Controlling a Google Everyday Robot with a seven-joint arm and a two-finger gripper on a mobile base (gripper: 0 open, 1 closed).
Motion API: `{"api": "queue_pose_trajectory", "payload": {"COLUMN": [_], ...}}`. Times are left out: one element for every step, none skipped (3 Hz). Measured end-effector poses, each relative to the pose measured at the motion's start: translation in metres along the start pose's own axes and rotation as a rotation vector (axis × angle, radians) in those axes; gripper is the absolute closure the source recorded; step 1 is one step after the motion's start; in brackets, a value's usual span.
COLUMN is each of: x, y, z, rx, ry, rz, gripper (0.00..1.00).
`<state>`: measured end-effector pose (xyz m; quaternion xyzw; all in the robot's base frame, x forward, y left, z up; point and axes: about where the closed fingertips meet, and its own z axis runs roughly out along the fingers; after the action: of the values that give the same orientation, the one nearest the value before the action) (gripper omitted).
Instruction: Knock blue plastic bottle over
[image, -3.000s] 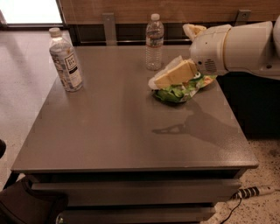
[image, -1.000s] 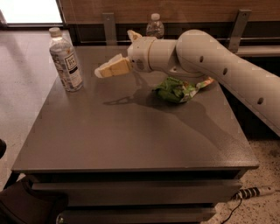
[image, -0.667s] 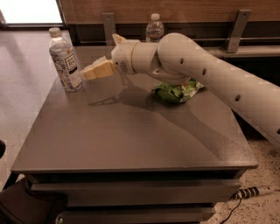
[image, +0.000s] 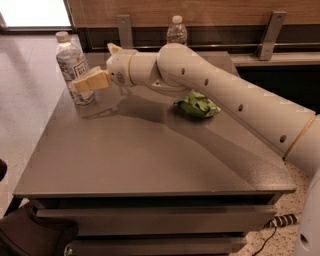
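Observation:
The blue plastic bottle (image: 72, 67) stands at the table's far left corner, clear with a white cap and a whitish patterned label with a dark patch. It stands upright. My gripper (image: 80, 84) reaches across the table from the right, and its tan fingertips touch the bottle's lower half on the right side. The white arm spans the table behind it.
A slimmer clear water bottle (image: 176, 31) stands upright at the table's far edge, partly hidden behind the arm. A green crumpled bag (image: 197, 105) lies right of centre. The grey table (image: 150, 160) has a wood wall with metal brackets behind it and floor to the left.
The gripper has swept left across the table, from the green bag to the blue plastic bottle, and now touches it. The bottle has not moved yet.

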<state>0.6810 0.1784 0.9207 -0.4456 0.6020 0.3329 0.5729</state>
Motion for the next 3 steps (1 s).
{"api": "queue_pose_trajectory", "payload": {"x": [-0.001,-0.002,-0.003], "y": [0.005,0.007,0.009], "z": [0.022,0.03,0.032], "rx": [-0.024,-0.017,-0.02], "ry": [-0.035,-0.053,-0.055], "rz": [0.028,0.039,0.039], "gripper": [0.02,0.25,0.48]}}
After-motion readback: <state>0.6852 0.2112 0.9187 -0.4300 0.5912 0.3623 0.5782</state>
